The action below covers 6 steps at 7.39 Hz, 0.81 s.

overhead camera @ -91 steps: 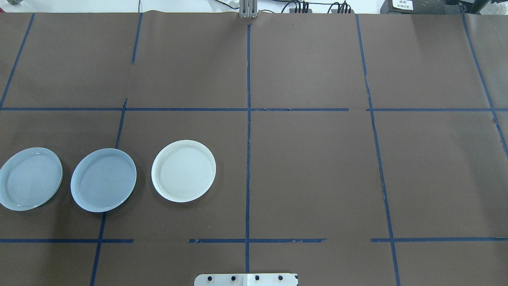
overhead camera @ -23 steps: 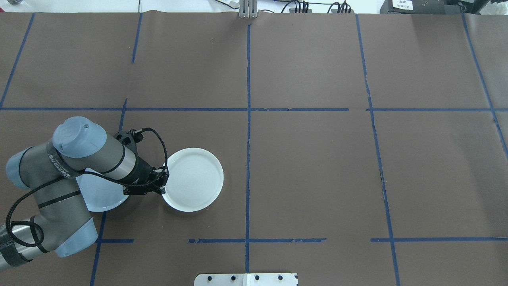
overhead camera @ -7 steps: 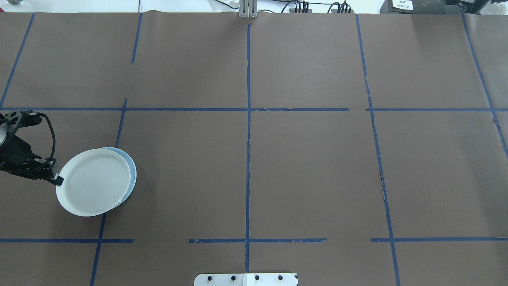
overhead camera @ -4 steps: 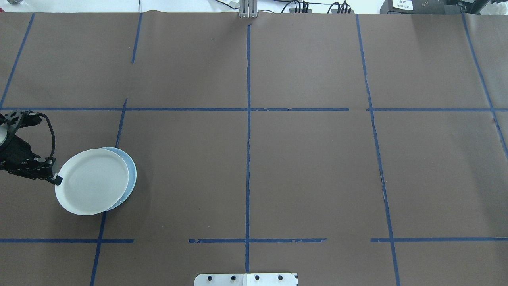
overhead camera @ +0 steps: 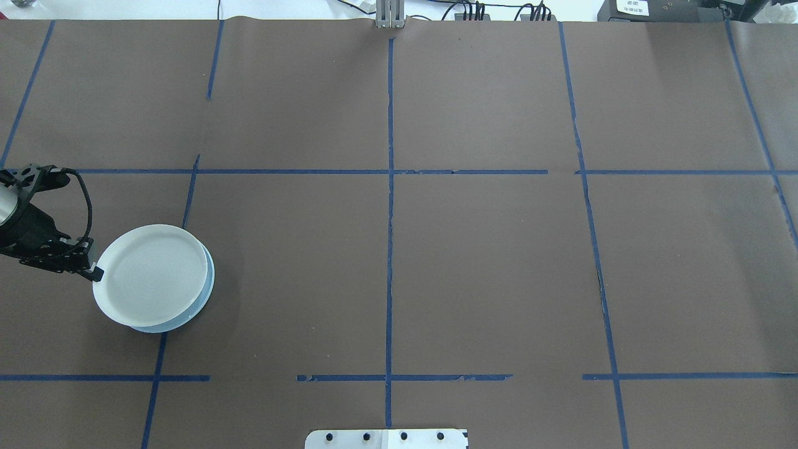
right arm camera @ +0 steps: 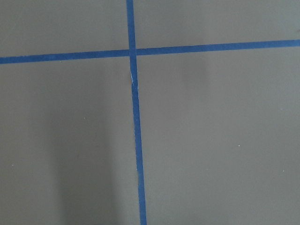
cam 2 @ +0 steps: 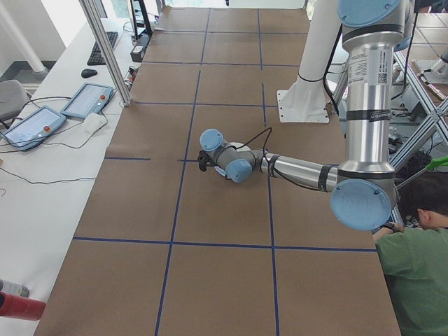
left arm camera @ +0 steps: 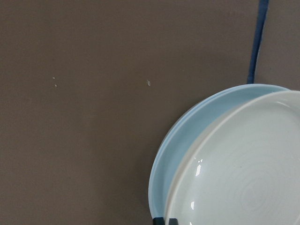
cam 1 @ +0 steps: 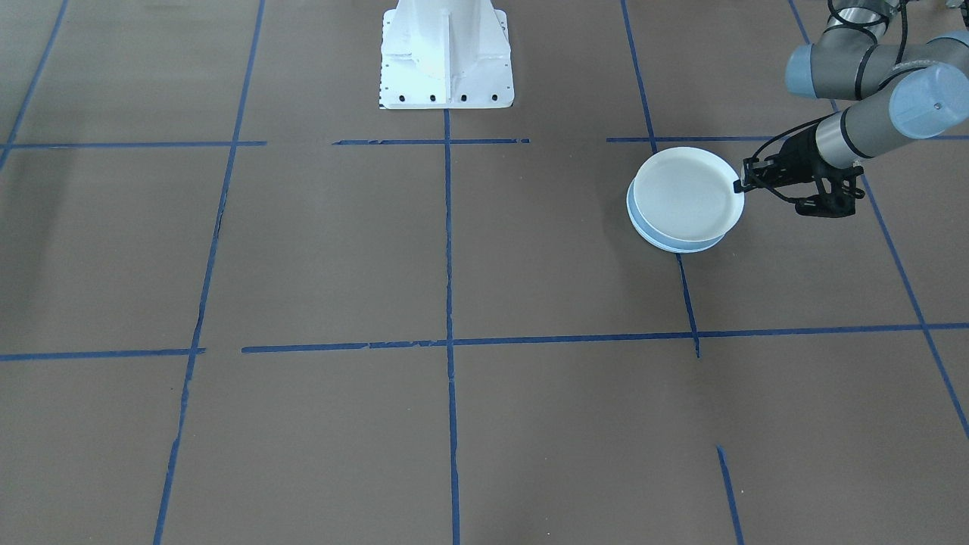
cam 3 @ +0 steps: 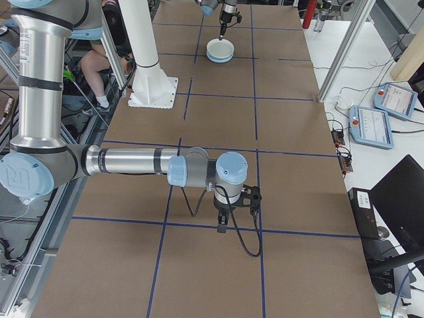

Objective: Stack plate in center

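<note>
The white plate [overhead camera: 149, 274], at the lower left of the overhead view, sits a bit off-middle on the blue plate [overhead camera: 209, 280], with the left gripper [overhead camera: 95, 272] pinching its rim to line it up; I cannot tell the right gripper's [cam 3: 222, 224] state.

Silver-tubed left arm [cam 1: 855, 129] with pale-blue joint caps, black cable, black end effector [cam 1: 740, 184].
</note>
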### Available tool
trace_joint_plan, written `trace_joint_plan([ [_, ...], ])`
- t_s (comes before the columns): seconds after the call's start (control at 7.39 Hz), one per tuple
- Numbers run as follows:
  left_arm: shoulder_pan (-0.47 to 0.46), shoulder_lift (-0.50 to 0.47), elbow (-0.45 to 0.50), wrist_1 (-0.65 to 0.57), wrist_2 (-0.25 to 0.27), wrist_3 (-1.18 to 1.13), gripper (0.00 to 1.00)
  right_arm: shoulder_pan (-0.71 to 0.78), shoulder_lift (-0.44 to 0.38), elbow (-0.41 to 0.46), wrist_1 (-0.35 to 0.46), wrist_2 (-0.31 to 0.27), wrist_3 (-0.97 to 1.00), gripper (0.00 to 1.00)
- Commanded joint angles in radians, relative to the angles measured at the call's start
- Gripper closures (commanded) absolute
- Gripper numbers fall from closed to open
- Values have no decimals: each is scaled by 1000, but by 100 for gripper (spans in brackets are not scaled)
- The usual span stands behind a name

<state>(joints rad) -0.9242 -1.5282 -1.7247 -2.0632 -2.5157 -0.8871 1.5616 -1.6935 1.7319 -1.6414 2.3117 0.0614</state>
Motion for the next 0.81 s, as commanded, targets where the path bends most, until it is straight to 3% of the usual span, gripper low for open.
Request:
trace_joint_plan([
  [0.0, -1, -4, 2, -2, 0, -7, 34, 0, 0, 0, 0, 0, 0, 0],
  [0.14, -2, -6, 0, 0, 3, -10, 0, 0, 0, 0, 0, 0, 0, 0],
  [0.41, -19, -4, -4, 0, 2, 0, 0, 0, 0, 0, 0, 0, 0, 0],
  [0.68, -146, 25, -19, 3, 14, 67, 0, 0, 0, 0, 0, 0, 0, 0],
])
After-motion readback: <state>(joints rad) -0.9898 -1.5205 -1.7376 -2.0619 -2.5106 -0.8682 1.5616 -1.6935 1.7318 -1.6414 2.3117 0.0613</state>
